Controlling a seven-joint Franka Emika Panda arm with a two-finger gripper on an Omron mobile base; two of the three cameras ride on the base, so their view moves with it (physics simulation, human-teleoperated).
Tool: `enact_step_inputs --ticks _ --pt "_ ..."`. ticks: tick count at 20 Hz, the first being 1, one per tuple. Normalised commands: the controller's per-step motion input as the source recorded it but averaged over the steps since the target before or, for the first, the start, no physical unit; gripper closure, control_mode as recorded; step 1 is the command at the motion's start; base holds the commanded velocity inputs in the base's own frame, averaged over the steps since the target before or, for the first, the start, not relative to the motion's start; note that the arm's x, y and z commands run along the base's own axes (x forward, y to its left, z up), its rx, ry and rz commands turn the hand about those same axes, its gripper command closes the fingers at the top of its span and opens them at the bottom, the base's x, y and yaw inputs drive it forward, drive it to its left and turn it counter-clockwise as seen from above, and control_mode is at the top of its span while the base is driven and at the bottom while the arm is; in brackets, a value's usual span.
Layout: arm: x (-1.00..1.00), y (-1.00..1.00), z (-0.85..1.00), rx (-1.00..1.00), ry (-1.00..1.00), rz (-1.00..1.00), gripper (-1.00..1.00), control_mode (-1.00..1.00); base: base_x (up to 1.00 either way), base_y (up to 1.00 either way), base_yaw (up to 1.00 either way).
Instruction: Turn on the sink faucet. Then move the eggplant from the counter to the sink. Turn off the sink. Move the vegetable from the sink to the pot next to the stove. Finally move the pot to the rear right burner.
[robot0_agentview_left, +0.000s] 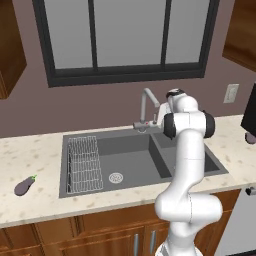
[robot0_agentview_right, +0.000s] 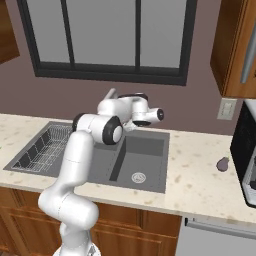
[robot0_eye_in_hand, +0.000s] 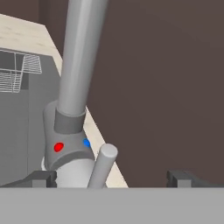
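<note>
Faucet (robot0_agentview_left: 148, 107) stands at the back rim of the sink (robot0_agentview_left: 125, 162), between the two basins, spout arching up under the window; you have no water running yet, so the first step looks undone. In the hand view its lever handle (robot0_eye_in_hand: 101, 167) sticks out from the base toward the camera, just below the red and blue dots, lying between the two finger tips but nearer the left one. Your gripper (robot0_eye_in_hand: 111, 178) has its jaws spread as wide as they go, grasping nothing. Expect the lever to be rigid, smooth metal, probably slippery: you likely do better pushing it sideways with one finger than pinching it. Contact it near the free end for leverage. Eggplant (robot0_agentview_left: 24, 185) waits on the counter (robot0_agentview_left: 35, 150) well left of the sink, untouched.
</note>
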Motion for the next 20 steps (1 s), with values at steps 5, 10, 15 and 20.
enact_step_inputs --ticks 5,10,15,20 --pt "0.0 0.09 0.0 0.0 0.0 0.0 -1.0 -1.0 0.0 0.0 0.0" --pt "0.0 0.12 0.0 0.0 0.0 0.0 -1.0 -1.0 0.0 0.0 0.0" --pt "0.0 0.2 0.0 0.0 0.01 0.0 1.0 -1.0 0.0 0.0 0.0" --pt "0.01 0.28 0.0 0.0 0.0 0.0 1.0 -1.0 0.0 0.0 0.0"
